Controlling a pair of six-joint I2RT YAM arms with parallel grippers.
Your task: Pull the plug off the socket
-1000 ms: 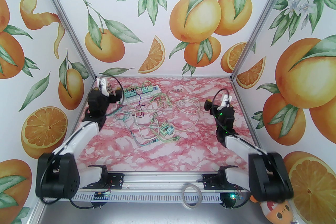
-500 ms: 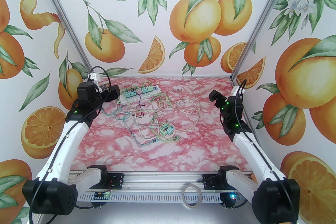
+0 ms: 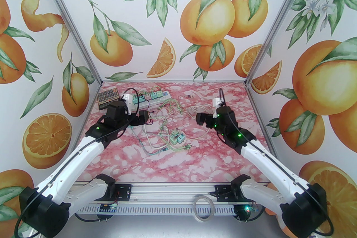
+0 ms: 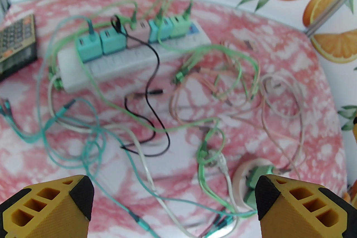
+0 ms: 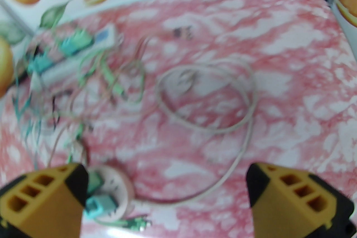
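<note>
A white power strip (image 3: 150,100) lies at the back of the table with several teal, pink and green plugs (image 4: 111,41) seated in it. A round socket (image 3: 178,139) holding green plugs sits mid-table amid tangled cables. My left gripper (image 3: 142,118) hovers open just in front of the strip's left end, with nothing between its yellow fingers (image 4: 50,203). My right gripper (image 3: 200,119) hangs open right of the cable tangle, above the white cable coil (image 5: 206,97). The strip (image 4: 134,64) and the round socket (image 4: 248,175) show ahead of the left gripper (image 4: 174,189); the round socket (image 5: 114,192) also sits by the right gripper's (image 5: 167,184) left finger.
A calculator (image 3: 108,97) lies in the back left corner. Thin green, black and pink cables (image 4: 156,108) sprawl between strip and round socket. A tape roll (image 3: 204,207) rests on the rail at the near edge. Printed walls close three sides.
Both arms swung in from the side walls toward the table's middle. The left gripper left the calculator corner and now sits before the strip; the right moved left over the white coil.
</note>
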